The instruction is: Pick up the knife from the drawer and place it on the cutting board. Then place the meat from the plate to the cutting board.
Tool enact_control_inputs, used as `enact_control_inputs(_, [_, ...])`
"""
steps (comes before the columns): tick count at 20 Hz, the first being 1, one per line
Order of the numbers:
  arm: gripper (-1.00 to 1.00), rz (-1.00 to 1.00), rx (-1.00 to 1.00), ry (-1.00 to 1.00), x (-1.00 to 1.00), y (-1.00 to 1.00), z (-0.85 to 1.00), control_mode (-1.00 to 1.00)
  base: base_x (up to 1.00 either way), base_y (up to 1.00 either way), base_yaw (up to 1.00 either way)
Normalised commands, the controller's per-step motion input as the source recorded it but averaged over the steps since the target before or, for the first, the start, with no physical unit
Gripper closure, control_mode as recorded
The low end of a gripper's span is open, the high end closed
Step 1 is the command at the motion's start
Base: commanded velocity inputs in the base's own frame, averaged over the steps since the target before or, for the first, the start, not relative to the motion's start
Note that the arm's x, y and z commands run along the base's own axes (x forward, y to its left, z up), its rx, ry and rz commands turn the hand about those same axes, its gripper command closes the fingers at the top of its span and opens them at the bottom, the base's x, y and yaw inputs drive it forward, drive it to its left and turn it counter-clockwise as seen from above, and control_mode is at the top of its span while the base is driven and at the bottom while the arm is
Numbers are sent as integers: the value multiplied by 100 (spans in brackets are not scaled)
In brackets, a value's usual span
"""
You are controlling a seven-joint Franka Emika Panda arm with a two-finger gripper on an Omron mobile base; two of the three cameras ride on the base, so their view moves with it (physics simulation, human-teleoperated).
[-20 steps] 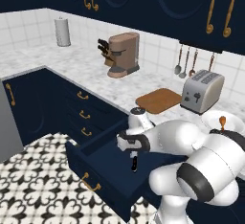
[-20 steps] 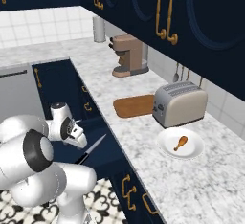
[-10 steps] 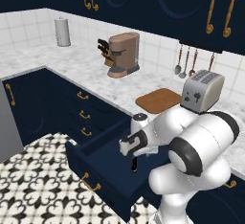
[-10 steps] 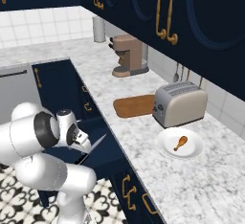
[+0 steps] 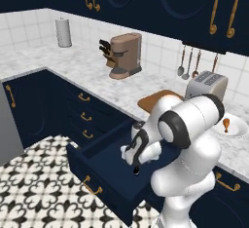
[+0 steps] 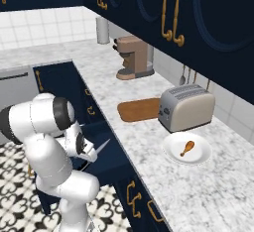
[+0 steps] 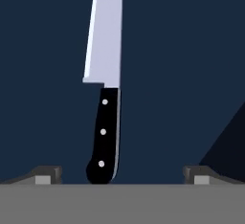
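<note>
The robot's arm reaches down into the open blue drawer (image 5: 104, 173). Its fingers (image 7: 122, 174) are wide apart and hold nothing. The knife (image 7: 104, 84) lies flat on the drawer floor between the two fingers, with its black handle close to them and its silver blade pointing away. On the table, the brown cutting board (image 6: 139, 110) lies just beside the silver toaster (image 6: 187, 108). The meat (image 6: 187, 148) rests on the white plate (image 6: 198, 160) on the other side of the toaster
</note>
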Motion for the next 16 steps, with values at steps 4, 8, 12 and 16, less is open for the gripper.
enact_control_inputs(4, [-100, 4, 0, 6, 26, 0, -33, -100, 0, 0, 0])
enact_control_inputs(8, [-100, 4, -2, 9, 26, 1, -30, -100, 0, 0, 0])
enact_control_inputs(12, [-100, 3, -5, 8, 26, 6, -30, -100, 0, 0, 0])
enact_control_inputs(16, [-100, 2, -7, 4, 23, 14, -29, -100, 0, 0, 0])
